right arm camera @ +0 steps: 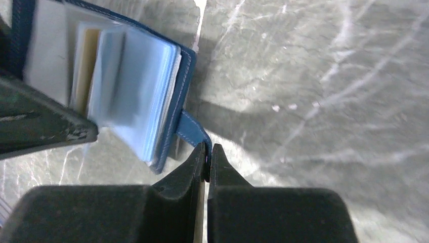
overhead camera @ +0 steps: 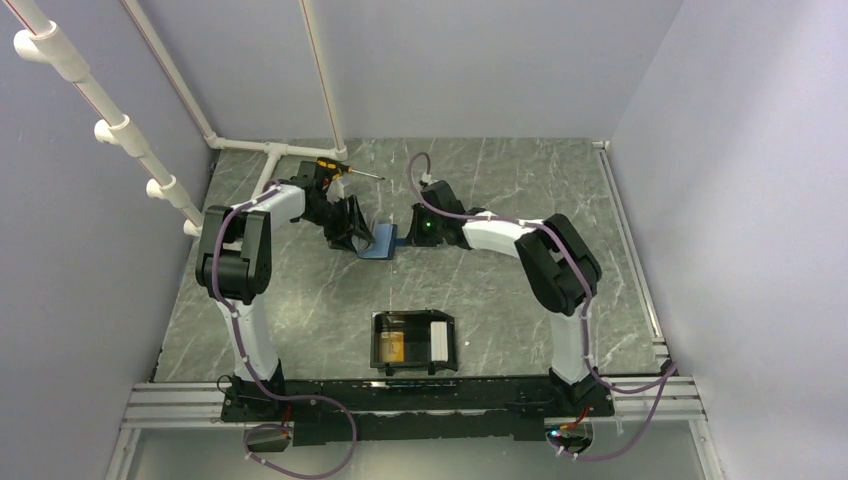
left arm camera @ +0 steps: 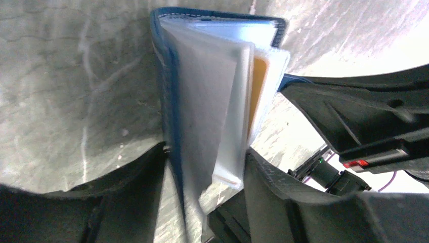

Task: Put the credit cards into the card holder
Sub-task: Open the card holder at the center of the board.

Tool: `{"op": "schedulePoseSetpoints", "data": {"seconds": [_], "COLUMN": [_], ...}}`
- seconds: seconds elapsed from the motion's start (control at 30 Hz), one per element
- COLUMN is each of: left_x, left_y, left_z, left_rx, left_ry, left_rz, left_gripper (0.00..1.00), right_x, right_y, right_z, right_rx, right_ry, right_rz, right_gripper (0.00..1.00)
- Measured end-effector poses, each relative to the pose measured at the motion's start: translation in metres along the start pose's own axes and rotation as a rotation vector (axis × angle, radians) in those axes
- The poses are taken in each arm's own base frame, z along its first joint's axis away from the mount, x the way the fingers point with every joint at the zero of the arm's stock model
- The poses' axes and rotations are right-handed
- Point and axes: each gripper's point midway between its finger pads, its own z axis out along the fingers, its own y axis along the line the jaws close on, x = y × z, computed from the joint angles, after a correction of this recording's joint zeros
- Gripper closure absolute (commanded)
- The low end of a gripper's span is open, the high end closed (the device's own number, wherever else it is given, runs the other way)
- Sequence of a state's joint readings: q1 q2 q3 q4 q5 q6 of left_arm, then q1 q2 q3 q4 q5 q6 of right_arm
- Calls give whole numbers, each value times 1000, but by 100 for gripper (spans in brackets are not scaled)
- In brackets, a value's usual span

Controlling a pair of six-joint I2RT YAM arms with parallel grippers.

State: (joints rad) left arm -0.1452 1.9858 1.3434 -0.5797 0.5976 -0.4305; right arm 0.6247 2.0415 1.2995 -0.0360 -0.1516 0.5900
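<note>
Orange-gold credit card sits inside a clear sleeve of the blue wallet. Only its edge shows in the left wrist view, and I can't tell if more cards hide in the other sleeves. A second card lies flat in the black tray, beside the white strip. Tray is at the near edge of the bench, about centre, well apart from the wallet, which is mid-bench betw the two arms.

Left jaws stand part-way apart w/ the wallet's lower edge betw them: cover against one finger, sleeves against the other. Looks like a clamp on the wallet. Right jaws are pressed together, tips right at the wallet's blue strap; can't tell if the strap is pinched or only touched. Screwdriver lies on the far side of the bench by the left arm, not involved.

My read of the step: steadying/opening the wallet so a card can be put in. Task approx partway, one card in.

Risks:
- Right jaws, closed as they are, can't take a card w/o reopening.
- Sleeves look floppy + slick, so a card may catch on the plastic instead of going in, or drag the wallet out of the left clamp.
- If the strap is what's held, a tug could swing the wallet shut or tip it.
- A card let go up there could drop on the bench, close to the wallet.
</note>
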Motion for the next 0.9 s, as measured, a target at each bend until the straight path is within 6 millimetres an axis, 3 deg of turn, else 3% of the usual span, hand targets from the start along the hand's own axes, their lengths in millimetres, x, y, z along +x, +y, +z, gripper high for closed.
{"op": "schedulePoseSetpoints", "data": {"seconds": [0.23,0.53,0.77,0.9], "left_x": [-1,-3,4,8], "left_y": [-14,-15,-3,-2], "left_z": [0,4,16,19], "left_rx": [71,92,39,20], "left_ry": [5,4,34,46], "left_rz": [8,-4,-20,-17], "left_gripper": [63,59,52,42], "right_x": [-15,7,5,4], "right_y": [-2,-38,-42,-44], "right_z": [-38,-43,-55,-59], "right_rx": [31,110,117,130], "right_ry": [-65,-22,-31,-37], "right_rz": [-26,2,-4,-18], "right_gripper": [100,100,100,100]}}
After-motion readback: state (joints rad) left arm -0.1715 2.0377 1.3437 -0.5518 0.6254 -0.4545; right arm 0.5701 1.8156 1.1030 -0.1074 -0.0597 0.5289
